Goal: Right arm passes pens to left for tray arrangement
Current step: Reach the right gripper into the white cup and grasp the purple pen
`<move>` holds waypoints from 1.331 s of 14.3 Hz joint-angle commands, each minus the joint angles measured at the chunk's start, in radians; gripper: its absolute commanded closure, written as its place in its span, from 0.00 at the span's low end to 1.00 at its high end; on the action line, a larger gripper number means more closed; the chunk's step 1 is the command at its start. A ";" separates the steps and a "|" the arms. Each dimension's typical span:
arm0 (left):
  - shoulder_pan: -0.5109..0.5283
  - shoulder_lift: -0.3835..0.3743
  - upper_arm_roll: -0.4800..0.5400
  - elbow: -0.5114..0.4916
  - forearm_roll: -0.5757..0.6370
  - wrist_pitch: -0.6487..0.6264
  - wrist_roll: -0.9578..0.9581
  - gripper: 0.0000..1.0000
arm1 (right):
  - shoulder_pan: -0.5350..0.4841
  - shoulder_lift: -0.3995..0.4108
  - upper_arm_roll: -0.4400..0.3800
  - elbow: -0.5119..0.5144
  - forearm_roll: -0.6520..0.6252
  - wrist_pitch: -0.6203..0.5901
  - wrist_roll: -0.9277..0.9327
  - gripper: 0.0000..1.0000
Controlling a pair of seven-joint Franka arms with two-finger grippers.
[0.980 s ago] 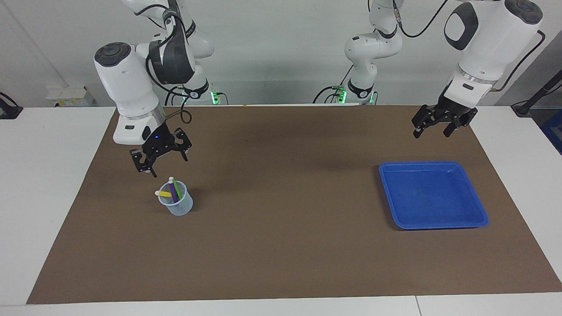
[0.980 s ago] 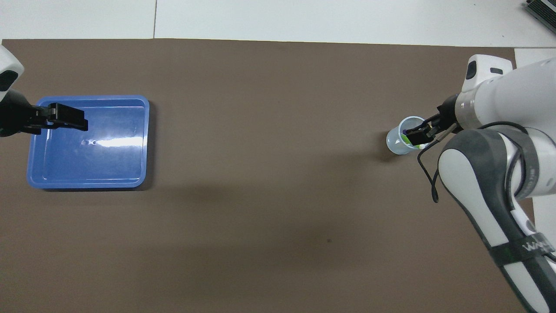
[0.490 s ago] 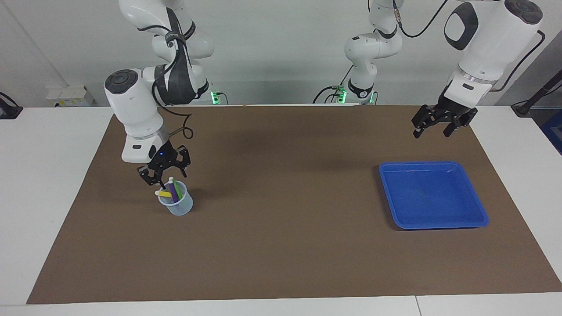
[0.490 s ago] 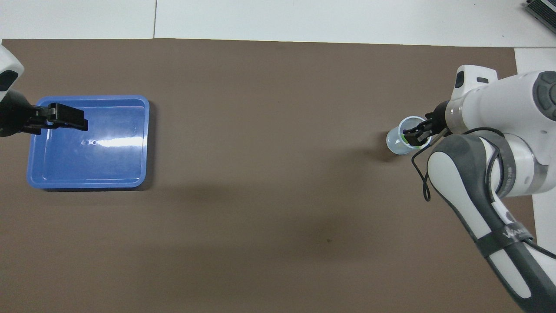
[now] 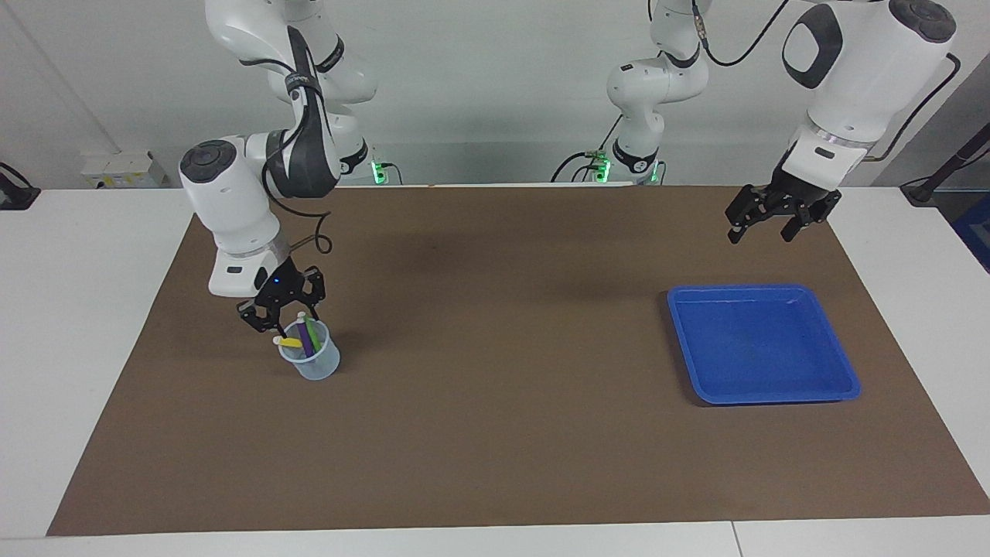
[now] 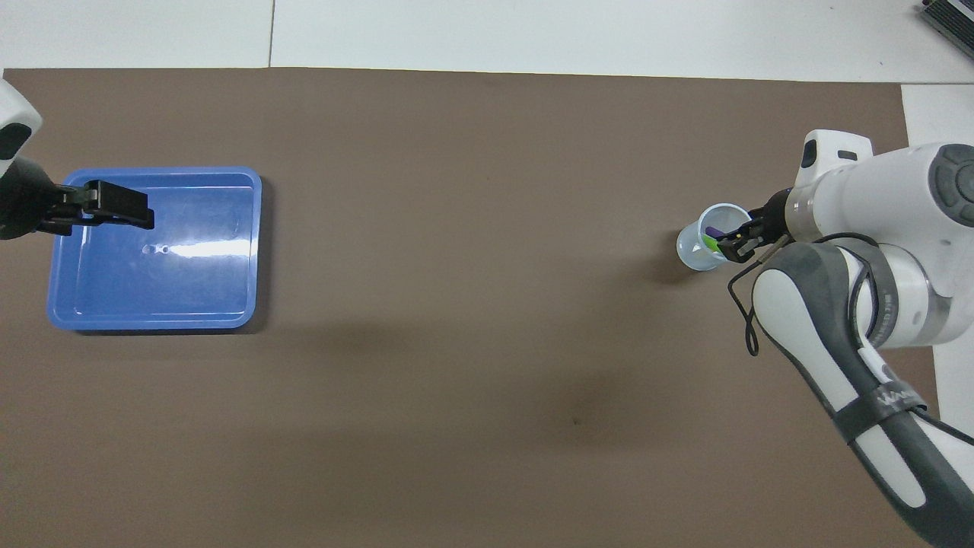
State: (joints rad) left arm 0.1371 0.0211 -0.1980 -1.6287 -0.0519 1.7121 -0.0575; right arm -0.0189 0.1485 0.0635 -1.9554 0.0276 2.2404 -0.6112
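- Brown matting [image 5: 495,433] covers the white table's working area, with a pale wall at the robots' end.
- Toward the right arm's end stands a small translucent cup [image 5: 311,361] holding three marker pens: purple pen [image 5: 304,338], yellow pen [image 5: 289,341] and green pen [image 5: 312,333], their pale ends sticking up past the rim.
- The right gripper [image 5: 283,319] is low over the cup's mouth; its fingers are spread on either side of the pen tops, and whether they touch a pen cannot be told.
- The bright-blue tray [image 5: 839,370] lies flat toward the left arm's end, well apart from the cup.
- The left gripper [image 5: 762,232] waits in the air with its fingers spread, over the tray.
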 commanded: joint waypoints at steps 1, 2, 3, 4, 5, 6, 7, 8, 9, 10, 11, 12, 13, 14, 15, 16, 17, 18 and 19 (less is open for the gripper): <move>0.002 -0.021 0.000 -0.014 0.000 -0.006 -0.004 0.00 | -0.009 -0.007 0.007 -0.040 0.005 0.047 -0.015 0.45; 0.002 -0.021 0.000 -0.014 0.000 -0.006 -0.004 0.00 | -0.009 -0.007 0.007 -0.045 0.005 0.050 -0.015 0.50; 0.002 -0.021 0.000 -0.014 0.000 -0.006 -0.004 0.00 | -0.010 -0.007 0.007 -0.046 0.005 0.051 -0.015 0.56; 0.002 -0.021 0.000 -0.014 0.001 -0.006 -0.004 0.00 | -0.009 -0.007 0.007 -0.048 0.005 0.051 -0.015 0.57; 0.002 -0.021 0.000 -0.014 0.000 -0.006 -0.004 0.00 | -0.010 -0.007 0.007 -0.049 0.005 0.051 -0.015 0.57; 0.002 -0.021 0.000 -0.014 0.000 -0.006 -0.004 0.00 | -0.010 -0.007 0.007 -0.051 0.005 0.051 -0.016 0.57; 0.002 -0.021 0.000 -0.014 0.000 -0.006 -0.004 0.00 | -0.013 -0.004 0.007 -0.051 0.005 0.053 -0.018 0.57; 0.002 -0.021 0.000 -0.014 0.000 -0.006 -0.004 0.00 | -0.019 -0.004 0.007 -0.054 0.005 0.064 -0.019 0.57; 0.002 -0.021 0.000 -0.014 0.001 -0.006 -0.004 0.00 | -0.021 -0.004 0.007 -0.063 0.005 0.077 -0.024 0.57; 0.002 -0.021 0.000 -0.014 0.000 -0.006 -0.004 0.00 | -0.023 -0.004 0.007 -0.066 0.005 0.080 -0.024 0.57; 0.002 -0.021 0.000 -0.014 0.000 -0.006 -0.004 0.00 | -0.023 -0.004 0.007 -0.066 0.005 0.081 -0.024 0.57; 0.002 -0.021 0.000 -0.014 0.000 -0.006 -0.004 0.00 | -0.023 -0.004 0.007 -0.066 0.005 0.081 -0.024 0.61; 0.002 -0.021 0.000 -0.014 0.000 -0.006 -0.004 0.00 | -0.023 -0.004 0.007 -0.068 0.005 0.081 -0.024 0.62; 0.002 -0.021 0.000 -0.014 0.000 -0.006 -0.004 0.00 | -0.023 -0.004 0.007 -0.069 0.005 0.081 -0.024 0.62; 0.002 -0.021 0.000 -0.014 0.000 -0.006 -0.004 0.00 | -0.024 -0.003 0.007 -0.069 0.005 0.081 -0.024 0.62; 0.002 -0.021 0.000 -0.014 0.001 -0.006 -0.004 0.00 | -0.024 -0.003 0.007 -0.069 0.005 0.081 -0.024 0.66; 0.002 -0.021 0.000 -0.014 0.001 -0.006 -0.004 0.00 | -0.024 -0.003 0.007 -0.069 0.005 0.081 -0.022 0.70; 0.002 -0.021 0.000 -0.014 0.000 -0.006 -0.004 0.00 | -0.024 -0.001 0.007 -0.069 0.005 0.079 -0.022 0.76; 0.002 -0.021 0.000 -0.014 0.000 -0.006 -0.004 0.00 | -0.024 -0.001 0.007 -0.069 0.005 0.077 -0.022 0.82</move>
State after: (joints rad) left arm 0.1371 0.0211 -0.1980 -1.6287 -0.0519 1.7121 -0.0575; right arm -0.0277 0.1499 0.0611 -2.0113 0.0275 2.2983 -0.6114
